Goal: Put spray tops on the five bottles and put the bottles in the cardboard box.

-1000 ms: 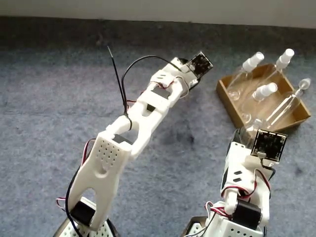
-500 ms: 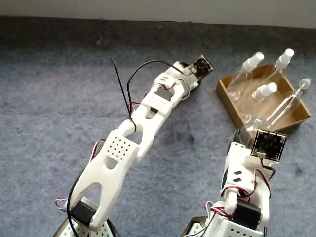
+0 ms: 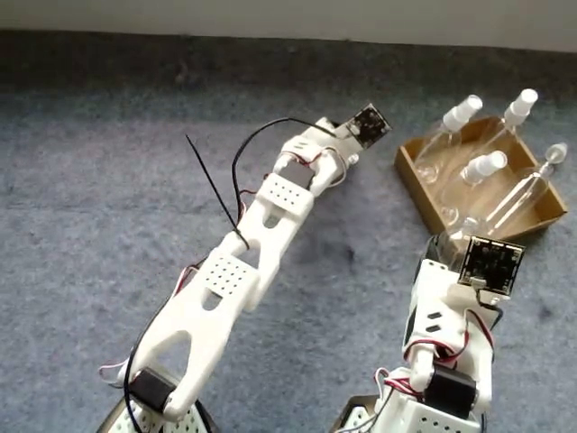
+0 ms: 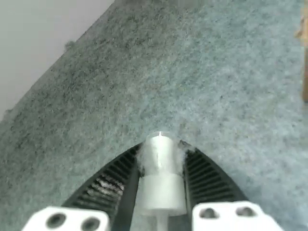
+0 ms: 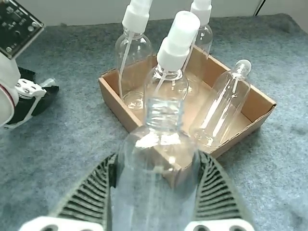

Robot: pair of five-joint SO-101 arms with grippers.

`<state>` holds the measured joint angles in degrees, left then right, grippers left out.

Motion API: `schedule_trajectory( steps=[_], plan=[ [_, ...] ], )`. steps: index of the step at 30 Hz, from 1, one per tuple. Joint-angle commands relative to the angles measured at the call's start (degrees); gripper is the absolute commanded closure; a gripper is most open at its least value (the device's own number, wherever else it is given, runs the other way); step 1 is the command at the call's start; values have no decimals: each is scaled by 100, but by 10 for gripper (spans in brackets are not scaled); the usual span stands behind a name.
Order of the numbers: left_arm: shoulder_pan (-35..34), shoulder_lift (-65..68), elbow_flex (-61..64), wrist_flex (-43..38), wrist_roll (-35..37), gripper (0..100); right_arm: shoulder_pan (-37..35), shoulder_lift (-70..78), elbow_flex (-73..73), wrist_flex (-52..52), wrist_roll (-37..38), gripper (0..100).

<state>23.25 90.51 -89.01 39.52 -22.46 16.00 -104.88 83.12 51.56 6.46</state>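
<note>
Step in hand: 5th bottle, the last one w/o a top. L gripper [image 4: 161,147] is closed on a spray top [image 4: 160,175], over the table's far middle. R gripper [image 5: 156,168] clamps the open-necked bottle [image 5: 160,144] near the right edge, just beside the box [image 5: 118,108], which holds 4 capped bottles [image 5: 166,79]. Next, prob.: bring the top over the neck, line up, seat it.

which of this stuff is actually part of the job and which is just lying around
Part of the job:
- spray top in the left gripper
- uncapped bottle in the right gripper
- four capped bottles in the box
- cardboard box

Just there:
- grey carpet
- pale wall behind
</note>
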Motion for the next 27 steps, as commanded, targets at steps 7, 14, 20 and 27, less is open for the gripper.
schedule_trajectory(
  steps=[7, 14, 20, 27],
  plan=[
    [-66, -268, -629, 1530, 18, 995, 22, -48, -31, -13, -44, 957],
    [-136, -277, -629, 2497, 18, 995, 22, -48, -31, -13, -44, 957],
    [-426, -365, -629, 3235, 18, 995, 22, -48, -31, -13, -44, 957],
    [-866, -1174, -629, 4255, 18, 995, 22, -48, -31, -13, -44, 957]
  ],
)
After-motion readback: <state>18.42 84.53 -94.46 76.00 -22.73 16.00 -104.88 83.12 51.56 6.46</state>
